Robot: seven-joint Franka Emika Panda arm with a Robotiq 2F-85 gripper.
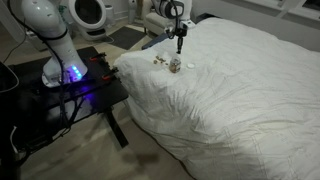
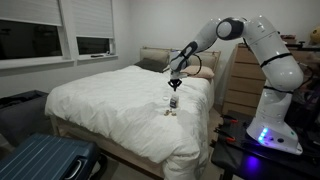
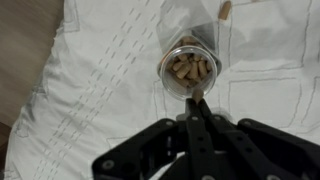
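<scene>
Jar (image 3: 163,70): upright on bed (image 3: 90,90), holding corks (image 3: 188,68), perhaps.
Claw (image 3: 197,103): nearly shut, pinching a small piece, perhaps a cork, just above jar.

In an exterior view you stand close beside the robot base (image 1: 62,62), looking down across a corner of the bed (image 1: 240,100). In an exterior view you sit lower and farther back, by the suitcase (image 2: 45,160), facing the headboard (image 2: 158,56). Both exterior views share the bed top and the jar (image 1: 175,64). Your wrist view looks straight down past the gripper (image 3: 197,100), close above that jar.
</scene>
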